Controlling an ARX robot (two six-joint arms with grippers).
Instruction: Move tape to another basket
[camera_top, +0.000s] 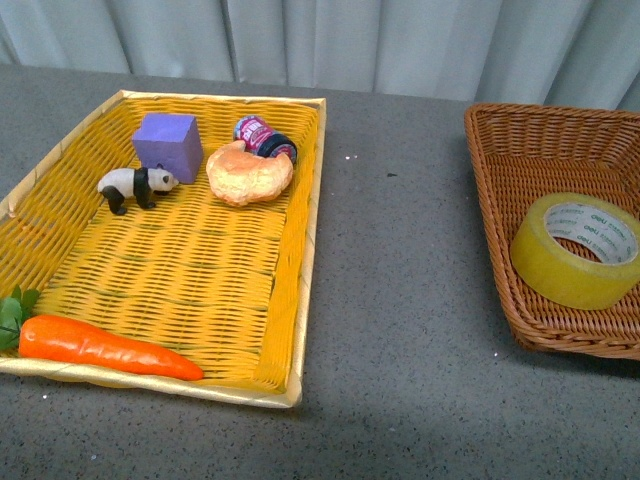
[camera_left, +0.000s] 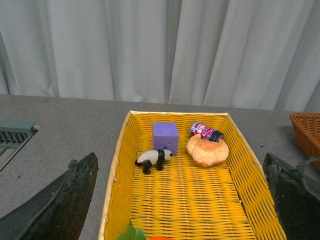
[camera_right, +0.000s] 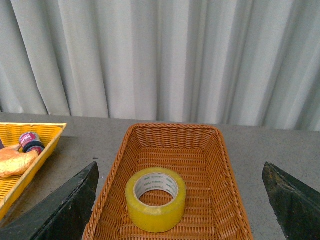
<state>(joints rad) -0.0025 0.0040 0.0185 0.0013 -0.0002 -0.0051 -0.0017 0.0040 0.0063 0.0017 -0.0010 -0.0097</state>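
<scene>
1. In the front view, a grey table (camera_top: 400, 300) fills the frame, with pale curtains (camera_top: 400, 40) along the top edge. Neither arm shows in this view.
2. At the right edge of the front view sits the basket (camera_top: 510, 170), dark brown wicker with sloping sides, partly cut off by the frame.
3. The tape (camera_top: 577, 250) lies inside the basket, at the right middle of the front view. It lies flat on the basket's floor, its white printed core facing up.
4. Nothing else lies in the basket, and nothing covers the tape.
5. A bright yellow woven tray (camera_top: 290, 300) fills the left half of the front view, well apart from the basket, with bare table between them.
6. In the tray's upper part stand a purple cube (camera_top: 168, 145) and, just beside it, a small panda figure (camera_top: 135, 186).
7. A croissant (camera_top: 249, 172) lies right of the cube, touching a small bottle (camera_top: 263, 138) lying on its side behind it.
8. A carrot (camera_top: 105, 348) with green leaves lies at the lower left, along the tray's near rim.
9. In the left wrist view, the left gripper (camera_left: 180, 200) stands wide apart above the yellow tray, holding nothing.
10. In the right wrist view, the right gripper (camera_right: 180, 200) is spread wide above the basket, empty, with the tape low in the frame between its dark fingers (camera_right: 60, 210).
</scene>
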